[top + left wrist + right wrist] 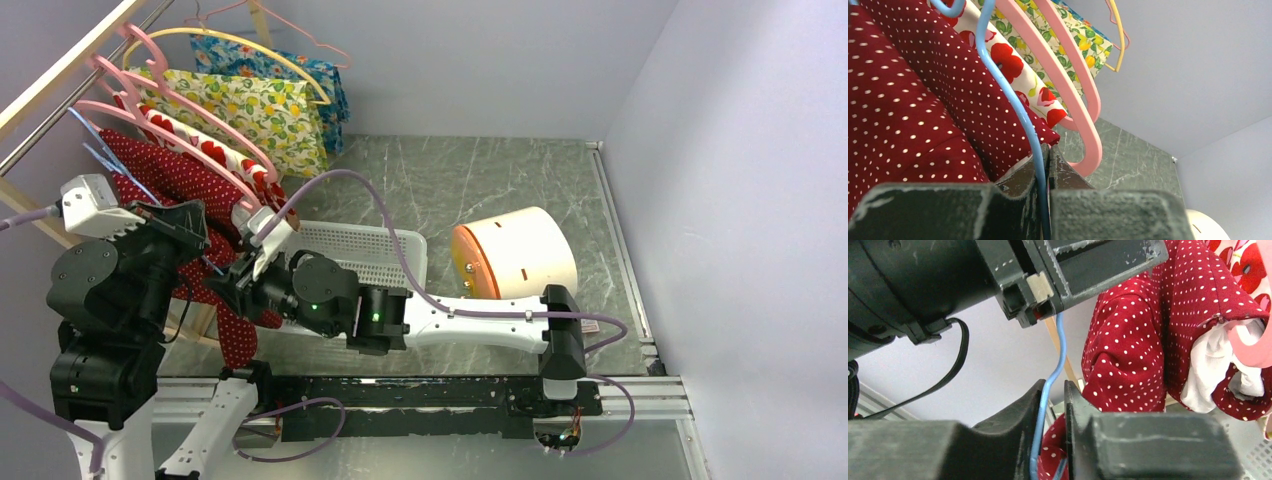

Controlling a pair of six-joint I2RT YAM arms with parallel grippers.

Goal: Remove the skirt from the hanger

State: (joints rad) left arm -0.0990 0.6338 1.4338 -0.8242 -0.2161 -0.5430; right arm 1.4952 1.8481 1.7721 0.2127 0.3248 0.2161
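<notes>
A dark red polka-dot skirt hangs on a thin blue wire hanger at the near end of the rack. In the left wrist view my left gripper is shut on the blue hanger, with the skirt just to its left. My right gripper is right below it. Its jaws stand narrowly apart around the same blue wire. The wire lies against one finger and a slim gap remains at the other. Skirt fabric bunches to the right and shows behind the jaws.
Pink and yellow hangers carry a poppy-print garment, a lemon-print one and a blue floral one along the wooden rack. A white basket and a white-and-orange drum lie on the grey floor.
</notes>
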